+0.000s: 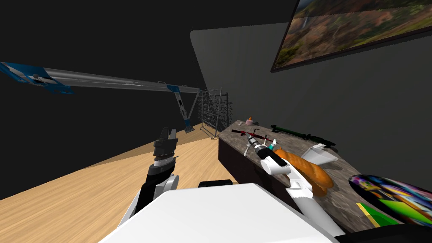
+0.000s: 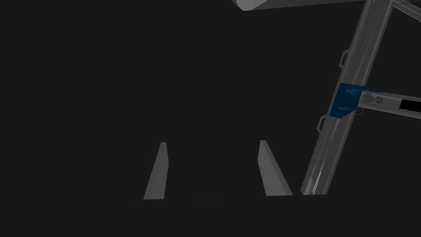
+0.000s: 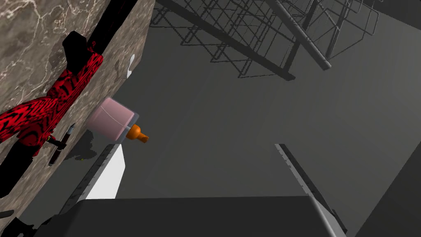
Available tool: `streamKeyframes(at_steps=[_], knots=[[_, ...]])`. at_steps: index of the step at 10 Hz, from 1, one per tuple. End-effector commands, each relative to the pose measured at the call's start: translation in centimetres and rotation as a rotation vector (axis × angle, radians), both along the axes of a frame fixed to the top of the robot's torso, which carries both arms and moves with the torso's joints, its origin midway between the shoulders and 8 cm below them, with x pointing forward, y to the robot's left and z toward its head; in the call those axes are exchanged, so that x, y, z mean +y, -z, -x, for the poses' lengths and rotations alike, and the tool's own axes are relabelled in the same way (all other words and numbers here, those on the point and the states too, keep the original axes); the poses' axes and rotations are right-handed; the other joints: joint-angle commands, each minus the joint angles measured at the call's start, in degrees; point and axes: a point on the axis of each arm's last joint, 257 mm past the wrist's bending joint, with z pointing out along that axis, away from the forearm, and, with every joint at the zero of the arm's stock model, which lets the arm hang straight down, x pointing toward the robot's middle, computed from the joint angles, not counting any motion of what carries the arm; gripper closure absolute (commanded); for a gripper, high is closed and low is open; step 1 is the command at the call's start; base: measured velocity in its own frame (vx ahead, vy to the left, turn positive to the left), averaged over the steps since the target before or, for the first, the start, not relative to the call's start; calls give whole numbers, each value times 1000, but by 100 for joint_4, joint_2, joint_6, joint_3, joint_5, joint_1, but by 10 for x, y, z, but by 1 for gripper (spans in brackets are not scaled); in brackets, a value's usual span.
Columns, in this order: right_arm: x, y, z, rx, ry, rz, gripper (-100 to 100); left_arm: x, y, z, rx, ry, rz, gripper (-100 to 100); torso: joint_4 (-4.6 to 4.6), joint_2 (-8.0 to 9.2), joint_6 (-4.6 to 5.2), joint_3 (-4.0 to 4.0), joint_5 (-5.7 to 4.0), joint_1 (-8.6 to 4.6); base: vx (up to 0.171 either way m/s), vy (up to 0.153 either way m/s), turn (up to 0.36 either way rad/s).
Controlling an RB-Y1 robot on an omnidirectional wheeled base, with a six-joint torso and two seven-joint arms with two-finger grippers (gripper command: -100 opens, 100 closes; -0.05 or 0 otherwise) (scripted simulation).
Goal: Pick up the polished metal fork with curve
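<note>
One fork [image 1: 246, 148], one bread loaf [image 1: 312, 171], one pink bottle [image 3: 109, 121].

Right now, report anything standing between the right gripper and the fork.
The red-and-black gun does: the open right gripper hangs well short of the fork at the far end of the counter; the red-and-black gun lies nearer than the fork.

Left forearm [image 1: 158, 175]: black shell, pale grey ring, round light grey joint. Right forearm [image 1: 276, 162]: white, rounded, dark banded wrist. Left gripper [image 2: 213, 142]: dark box, two thin grey blades. Right gripper [image 3: 195, 145]: pale fingers [image 3: 302, 181], finely notched edges.
</note>
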Motion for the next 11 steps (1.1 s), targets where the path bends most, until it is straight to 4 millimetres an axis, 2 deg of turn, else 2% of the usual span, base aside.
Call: streamKeyframes(at_steps=[1, 2, 9, 11], knots=[[-6, 9, 1, 46, 7, 9, -100, 0, 0, 0, 0, 0, 0, 0, 0, 0, 0, 0, 0, 0, 20, -4, 19], [-6, 9, 1, 49, 8, 9, -100, 0, 0, 0, 0, 0, 0, 0, 0, 0, 0, 0, 0, 1, 7, -2, -4], [-43, 53, 14, 284, 30, 82, -100, 0, 0, 0, 0, 0, 0, 0, -2, -6, 0, -4, 1, 5, 31, 3, 23], [-45, 62, 18, 322, 38, 80, -100, 0, 0, 0, 0, 0, 0, 0, -1, -5, 1, -3, 1, 6, 24, 3, 5]])
